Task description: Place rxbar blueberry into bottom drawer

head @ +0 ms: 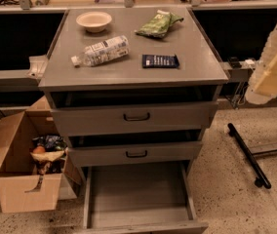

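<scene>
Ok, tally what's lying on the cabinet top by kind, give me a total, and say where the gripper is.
bowl: 1
green snack bag: 1
plastic bottle: 1
rxbar blueberry: 1
Total: 4
The gripper hangs off the right side of the cabinet top, apart from all 4.

Speckled floor [226, 184], perhaps terrazzo.
</scene>
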Robot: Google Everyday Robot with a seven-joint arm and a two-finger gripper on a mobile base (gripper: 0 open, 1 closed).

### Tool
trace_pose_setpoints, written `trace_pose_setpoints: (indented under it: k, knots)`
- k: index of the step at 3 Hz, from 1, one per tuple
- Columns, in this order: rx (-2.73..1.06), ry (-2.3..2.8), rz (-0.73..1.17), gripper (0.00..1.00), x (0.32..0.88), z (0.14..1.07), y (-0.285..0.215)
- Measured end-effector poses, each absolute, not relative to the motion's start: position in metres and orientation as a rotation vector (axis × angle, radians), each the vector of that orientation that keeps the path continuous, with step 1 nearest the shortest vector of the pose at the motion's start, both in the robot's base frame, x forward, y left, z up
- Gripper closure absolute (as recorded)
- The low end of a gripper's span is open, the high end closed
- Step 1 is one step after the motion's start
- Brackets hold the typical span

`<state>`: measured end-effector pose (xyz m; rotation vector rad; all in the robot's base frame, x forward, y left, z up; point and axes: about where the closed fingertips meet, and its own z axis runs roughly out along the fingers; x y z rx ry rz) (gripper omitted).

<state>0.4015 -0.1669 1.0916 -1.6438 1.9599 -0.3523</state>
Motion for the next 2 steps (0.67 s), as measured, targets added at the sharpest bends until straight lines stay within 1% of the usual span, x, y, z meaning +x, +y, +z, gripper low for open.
trace_pose_setpoints:
  k: [2]
  knots:
    - [-1.644, 1.960, -0.352, 0.00, 0.4015, 1.0872, -0.1669]
